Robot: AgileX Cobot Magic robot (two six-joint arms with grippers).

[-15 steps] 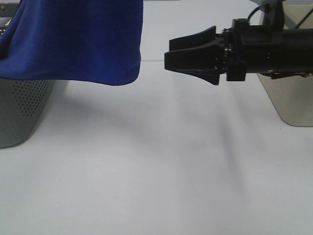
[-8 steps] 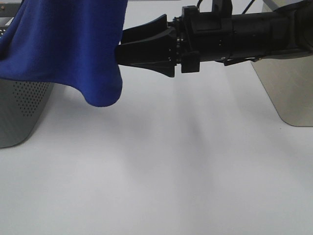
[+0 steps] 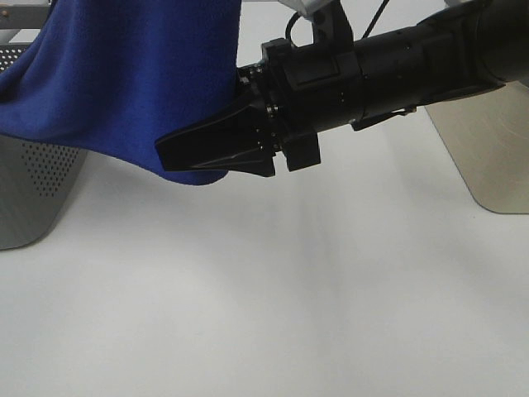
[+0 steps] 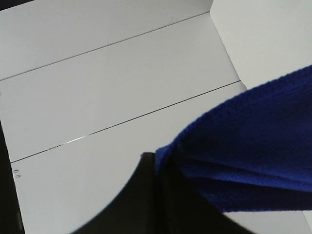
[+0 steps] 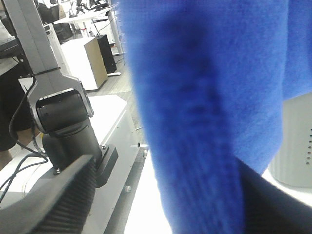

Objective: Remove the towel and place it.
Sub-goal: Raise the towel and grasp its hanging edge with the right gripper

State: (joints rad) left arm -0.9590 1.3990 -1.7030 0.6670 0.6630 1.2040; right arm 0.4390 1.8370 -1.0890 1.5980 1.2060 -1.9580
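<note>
The deep blue towel hangs from above the frame at the upper left and drapes over the grey perforated basket. My right gripper reaches across from the right to the towel's lower hanging edge. In the right wrist view the towel hangs as a thick fold between the two spread fingers of that gripper. In the left wrist view my left gripper holds a bunched edge of the towel against its dark finger. The left gripper is out of the high view.
The white table spreads below the arms. A second, beige rounded container stands at the right behind the right arm. The basket's wall shows at the edge of the right wrist view.
My right arm has swept left across the table, tilted downward, and its fingers now straddle the towel's lower edge. The towel's hanging corner has shifted.
</note>
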